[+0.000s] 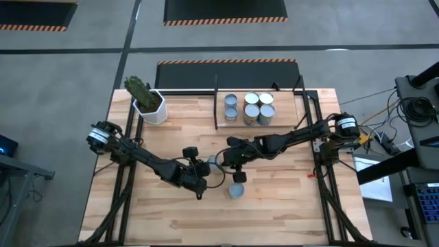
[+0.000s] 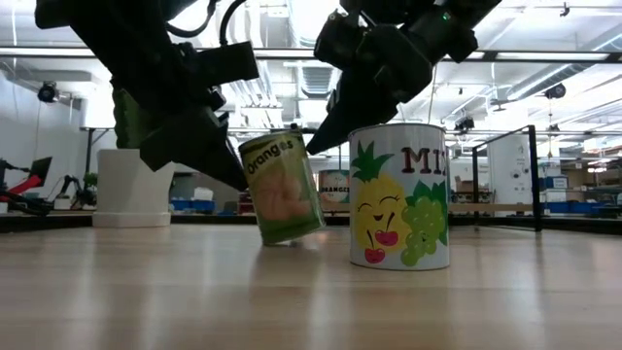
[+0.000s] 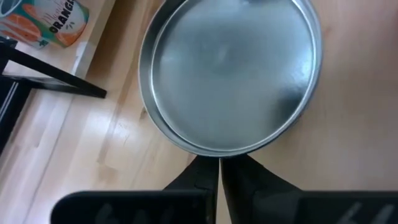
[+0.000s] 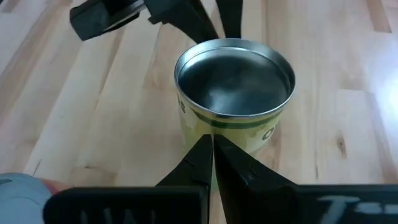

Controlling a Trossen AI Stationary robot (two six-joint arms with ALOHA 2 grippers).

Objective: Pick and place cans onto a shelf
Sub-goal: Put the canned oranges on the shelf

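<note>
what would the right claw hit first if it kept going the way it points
Probably the green-labelled can. The shut right claw points at its side just below the rim, already close or touching. In the overhead view that can sits between both claws; depth is hard to judge.

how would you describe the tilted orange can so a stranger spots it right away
Start at the middle of the butcher-block table, where both closed claws meet, away from the cans on the shelf. Two cans sit there; the oranges can stands beside the upright mixed-fruit can. It alone leans, with a green label reading Oranges.
</note>
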